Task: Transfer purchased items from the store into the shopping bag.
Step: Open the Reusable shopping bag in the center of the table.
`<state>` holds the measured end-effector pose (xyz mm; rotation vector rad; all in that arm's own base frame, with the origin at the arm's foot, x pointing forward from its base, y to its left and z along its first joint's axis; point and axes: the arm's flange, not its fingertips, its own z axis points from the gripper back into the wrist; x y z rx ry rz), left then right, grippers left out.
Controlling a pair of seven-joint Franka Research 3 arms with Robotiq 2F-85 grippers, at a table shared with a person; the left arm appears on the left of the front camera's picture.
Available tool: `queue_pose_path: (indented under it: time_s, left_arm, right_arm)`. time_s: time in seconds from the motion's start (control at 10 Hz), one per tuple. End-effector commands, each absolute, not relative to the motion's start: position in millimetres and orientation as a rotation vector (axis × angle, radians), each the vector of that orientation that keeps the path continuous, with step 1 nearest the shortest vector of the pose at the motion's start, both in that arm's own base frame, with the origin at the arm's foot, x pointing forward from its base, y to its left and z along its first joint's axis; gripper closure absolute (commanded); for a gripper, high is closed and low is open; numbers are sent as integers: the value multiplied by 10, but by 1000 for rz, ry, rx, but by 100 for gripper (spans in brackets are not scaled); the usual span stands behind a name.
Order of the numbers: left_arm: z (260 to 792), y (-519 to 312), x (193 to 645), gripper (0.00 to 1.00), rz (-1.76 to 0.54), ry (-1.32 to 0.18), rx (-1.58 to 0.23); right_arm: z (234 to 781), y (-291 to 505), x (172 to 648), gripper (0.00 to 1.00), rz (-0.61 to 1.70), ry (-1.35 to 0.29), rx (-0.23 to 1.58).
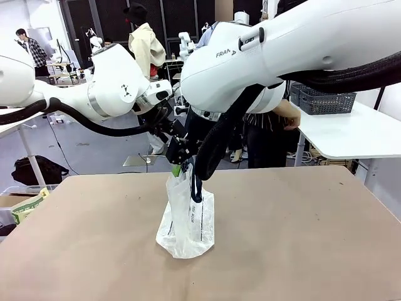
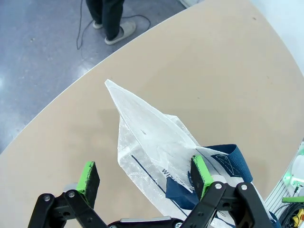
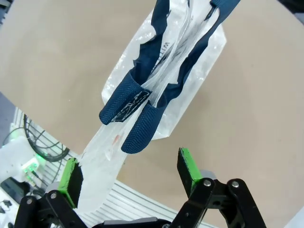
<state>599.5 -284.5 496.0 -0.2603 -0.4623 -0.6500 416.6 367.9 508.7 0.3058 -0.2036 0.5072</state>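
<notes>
Shopping bag (image 1: 186, 221) upright (on table (image 1: 301, 241))

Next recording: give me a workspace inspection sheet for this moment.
Surface: brown table, flat and matte.
Job's things: shopping bag upright mid-table, navy handles raised.
Clutter: yellow-green packet beyond the table's left edge.
Claws: left claw open at the bag's top; right claw open, facing the handles.
Cables: black hoses along both arms.
Surroundings: person at the far side; grey basket on a white side table.
</notes>
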Motion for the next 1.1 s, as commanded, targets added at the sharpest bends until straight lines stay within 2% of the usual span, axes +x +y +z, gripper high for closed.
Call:
queue_pose_path:
  time_s: [0.0, 1.0]
  left_arm:
    - [4991, -2832, 6006, 0, -638, -454, -233]
    - [5060, -2825, 6044, 0, -667, -443, -187]
  right_arm:
    - [5206, 3616, 4097, 0, 480, -258, 319]
    - [4921, 3684, 4292, 0, 440, -217, 256]
